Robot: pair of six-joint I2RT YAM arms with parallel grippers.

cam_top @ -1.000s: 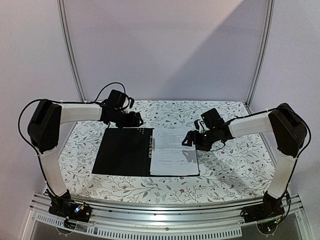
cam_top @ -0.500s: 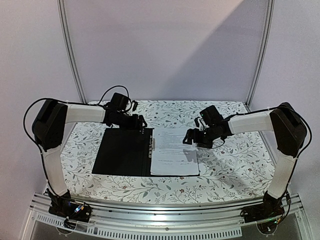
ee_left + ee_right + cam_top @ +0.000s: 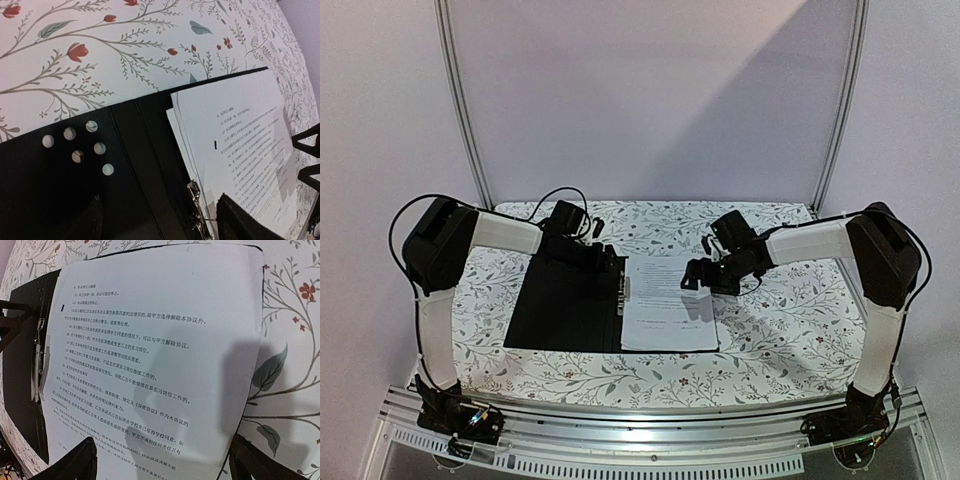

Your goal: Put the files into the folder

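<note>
I see the left gripper (image 3: 612, 270) over the folder's (image 3: 560, 305) far edge, near its spine. The right gripper (image 3: 705, 282) is over the sheets (image 3: 668, 308) on the folder's right half. Both are spread wide and hold nothing. The folder lies open, black side up, with the sheets' edge at its metal clip (image 3: 196, 197). To seat them well, I'd slide the stack square against the clip without buckling the top page. Around the folder is a floral-cloth bench (image 3: 780, 330); behind the folder are pale walls (image 3: 650, 100) and metal uprights (image 3: 465, 110).

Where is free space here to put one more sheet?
Bare cloth lies right of the paper and along the near edge, in front of the folder. Crowded: the folder's far end, under the left gripper and right gripper.
</note>
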